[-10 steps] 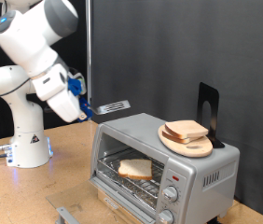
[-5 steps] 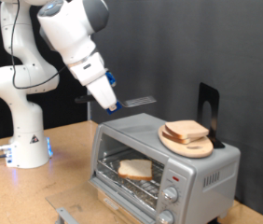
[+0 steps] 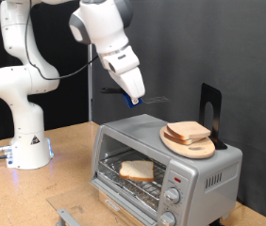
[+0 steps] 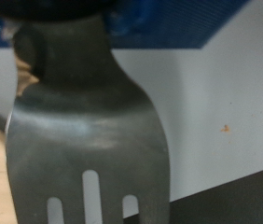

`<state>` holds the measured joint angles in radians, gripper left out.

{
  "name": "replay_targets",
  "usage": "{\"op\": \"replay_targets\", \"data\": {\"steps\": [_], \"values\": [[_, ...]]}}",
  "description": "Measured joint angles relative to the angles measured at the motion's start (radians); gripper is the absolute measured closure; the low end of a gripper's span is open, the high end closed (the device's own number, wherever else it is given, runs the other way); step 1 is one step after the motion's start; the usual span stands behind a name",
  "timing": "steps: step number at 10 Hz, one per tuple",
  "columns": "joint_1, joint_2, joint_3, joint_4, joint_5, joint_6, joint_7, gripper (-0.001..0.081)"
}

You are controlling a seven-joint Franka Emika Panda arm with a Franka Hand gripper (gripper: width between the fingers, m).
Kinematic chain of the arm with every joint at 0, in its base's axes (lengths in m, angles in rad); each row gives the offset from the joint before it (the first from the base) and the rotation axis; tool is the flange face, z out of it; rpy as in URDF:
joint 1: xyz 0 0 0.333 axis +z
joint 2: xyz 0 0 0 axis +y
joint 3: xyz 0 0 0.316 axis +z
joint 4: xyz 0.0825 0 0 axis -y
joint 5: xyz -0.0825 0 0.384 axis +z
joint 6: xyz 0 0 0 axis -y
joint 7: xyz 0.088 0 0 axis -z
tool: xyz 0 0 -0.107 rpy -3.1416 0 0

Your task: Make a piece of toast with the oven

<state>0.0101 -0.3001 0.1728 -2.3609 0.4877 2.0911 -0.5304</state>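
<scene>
Swinging across from the exterior view's left over the past second, and now hanging high over the oven [image 3: 201,168], just above its back left corner as that view shows it. Brings the tool [image 3: 134,95] with it, clamped on the handle of a slotted spatula [image 3: 151,98] whose flat blade juts out towards the exterior view's right, roughly level, clear of the oven roof. Fills about half the wrist view with that same spatula [image 4: 83,140], grey metal with slots at the blade end, pinched at its narrow handle end. Leaves the piece of toast [image 3: 137,170] where it was a second ago: lying flat on the wire rack inside the oven, pale, with the door seemingly open in front of it. Leaves also the other bread slices [image 3: 188,133] stacked on the round wooden board [image 3: 201,149] on the oven roof, untouched, with a black stand [image 3: 209,104] behind them. Suggests, as a judgement, that loading is already done and that this is only a carry of the spatula over the oven. Bends sharply at the elbow, upper links raised near the exterior view's top, wrist angled down and to that view's right, base fixed on the worktop [image 3: 67,151] at the left
</scene>
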Motion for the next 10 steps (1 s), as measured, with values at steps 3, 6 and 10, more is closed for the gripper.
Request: {"op": "replay_targets", "data": {"steps": [3,6,10], "values": [[0.000,0.039,0.040,-0.014,-0.035,0.023,0.029,0.0411],[0.000,0.068,0.063,-0.039,-0.036,0.065,0.032,0.0411],[0.000,0.074,0.084,-0.075,-0.035,0.093,0.032,0.0411]]}}
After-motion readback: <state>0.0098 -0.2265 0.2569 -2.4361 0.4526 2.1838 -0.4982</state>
